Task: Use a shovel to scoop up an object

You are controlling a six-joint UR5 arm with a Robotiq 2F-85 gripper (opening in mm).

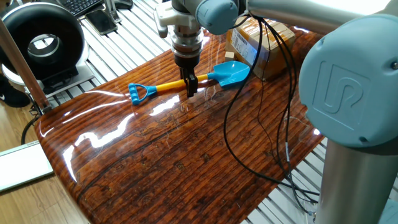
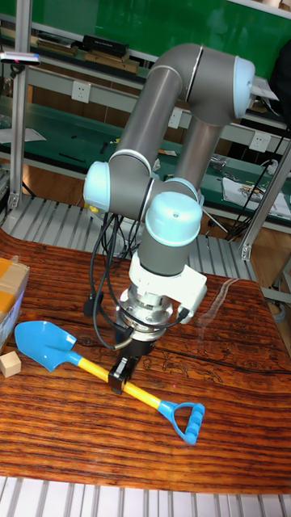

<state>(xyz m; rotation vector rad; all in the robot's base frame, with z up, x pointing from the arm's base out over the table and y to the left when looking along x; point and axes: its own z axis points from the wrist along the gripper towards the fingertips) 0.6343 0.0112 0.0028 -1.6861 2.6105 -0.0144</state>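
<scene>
The shovel (image 1: pixel 186 83) lies flat on the wooden table (image 1: pixel 186 162), blue blade (image 1: pixel 231 72) to the right, blue D-handle (image 1: pixel 139 93) to the left. My gripper (image 1: pixel 190 86) points straight down at the middle of the yellow shaft, fingers closed around it. In the tall fixed view the gripper (image 2: pixel 123 376) clamps the shaft of the shovel (image 2: pixel 97 367), with the blade (image 2: pixel 44 345) at left. The object, a tiny tan cube (image 2: pixel 10 363), rests on the table just left of the blade. In the fixed view the cube is visible just beyond the blade.
A brown taped cardboard box (image 1: pixel 258 43) stands behind the blade, also seen as the box (image 2: pixel 11 297) at the left edge. Black cables (image 1: pixel 261 118) hang from the arm over the table. A black round device (image 1: pixel 42 43) sits off the table at far left.
</scene>
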